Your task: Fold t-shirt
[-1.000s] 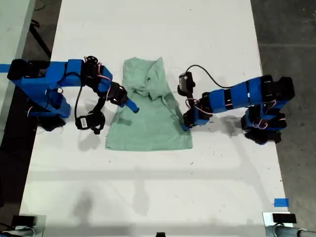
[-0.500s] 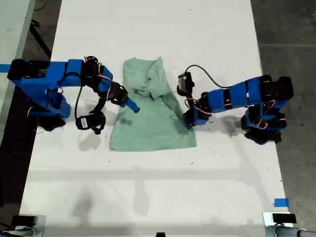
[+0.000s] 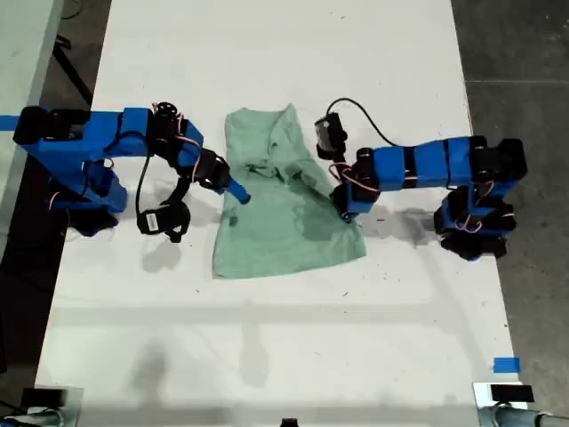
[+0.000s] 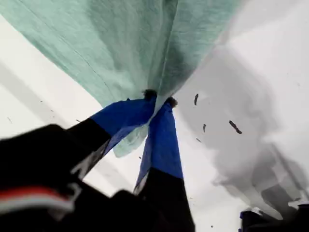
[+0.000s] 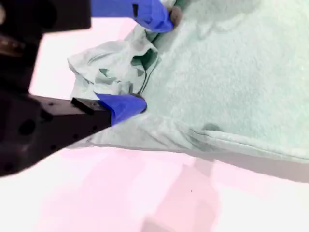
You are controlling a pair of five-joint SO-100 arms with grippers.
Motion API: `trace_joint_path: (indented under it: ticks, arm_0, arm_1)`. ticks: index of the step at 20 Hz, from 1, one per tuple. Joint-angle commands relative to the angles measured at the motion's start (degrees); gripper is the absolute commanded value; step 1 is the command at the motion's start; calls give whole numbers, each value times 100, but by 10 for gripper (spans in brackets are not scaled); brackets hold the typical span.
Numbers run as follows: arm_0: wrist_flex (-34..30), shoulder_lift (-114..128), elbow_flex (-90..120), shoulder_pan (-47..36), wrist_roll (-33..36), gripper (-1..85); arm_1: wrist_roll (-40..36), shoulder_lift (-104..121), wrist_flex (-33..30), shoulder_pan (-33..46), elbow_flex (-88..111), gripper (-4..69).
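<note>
My first gripper (image 4: 159, 99) is pressed together on a thin edge of the t-shirt (image 4: 120, 43); in its wrist view you can see the cloth hanging from the blue tips, with a grey shadow on the white table below. In the exterior view this gripper (image 3: 342, 203) is at the shirt's edge on the exterior view's right. Compared with a second ago it has moved toward that view's top.

The t-shirt (image 3: 284, 222) has been dragged with it. The bottom hem has slid toward the exterior view's right and now lies slanted, and a darker shadow shows under the lifted side.

My second gripper (image 5: 152, 60) is spread, with a bunched fold of the shirt (image 5: 231, 72) between its two tips. In the exterior view it (image 3: 238, 193) sits over the shirt's edge on the exterior view's left, in the same place as before.

The shirt lies mid-table (image 3: 284, 356), between the two arms.
</note>
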Motion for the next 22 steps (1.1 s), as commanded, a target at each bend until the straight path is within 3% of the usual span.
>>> trace_joint_path:
  ticks: [1, 10, 20, 21, 22]
  arm_0:
    - [-132, 211, -35, -70, -35, 276]
    - [-132, 229, 44, -88, -44, 276]
    - [-185, 246, 141, -176, -35, 278]
    - [-176, 255, 141, -176, -53, 278]
    - [-149, 264, 141, -176, -62, 278]
  arm_1:
    - [237, -158, 70, -88, -976, -9]
    - [967, -2188, 44, -79, -3604, -10]
    - [1362, -3621, -1512, -352, -4500, -3]
    - [1327, -3647, -1477, -387, -4535, 66]
    - [1169, -3630, -1327, -431, -4676, 315]
